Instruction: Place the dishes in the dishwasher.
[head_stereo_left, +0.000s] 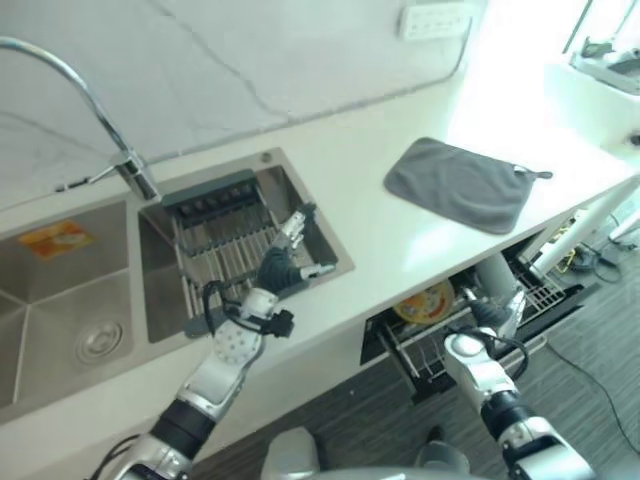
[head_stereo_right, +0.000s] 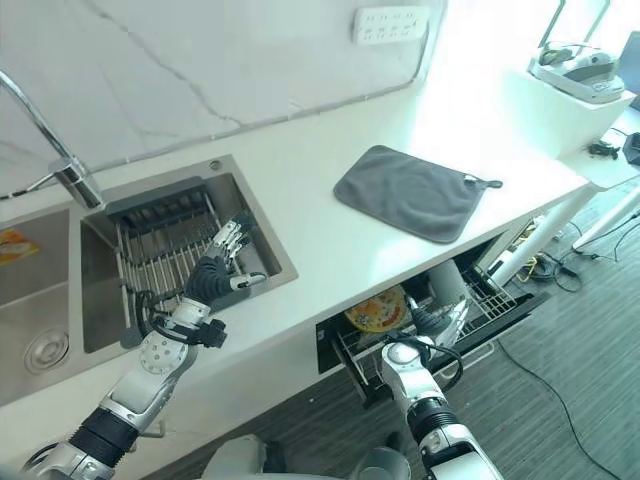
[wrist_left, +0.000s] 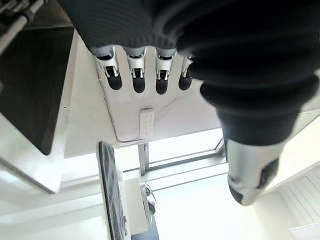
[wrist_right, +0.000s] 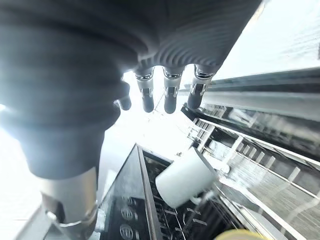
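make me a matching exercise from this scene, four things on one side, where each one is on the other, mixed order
1 grey cloth
2 yellow plate
3 left hand
4 white cup

a over the drying rack in the sink
b flat on the countertop
c lying tilted in the dishwasher rack
d standing in the pulled-out rack under the counter

Pairs: 1-b, 2-d, 3-a, 4-c

A grey cloth (head_stereo_left: 461, 183) lies flat on the white counter (head_stereo_left: 370, 190), right of the sink (head_stereo_left: 70, 290)
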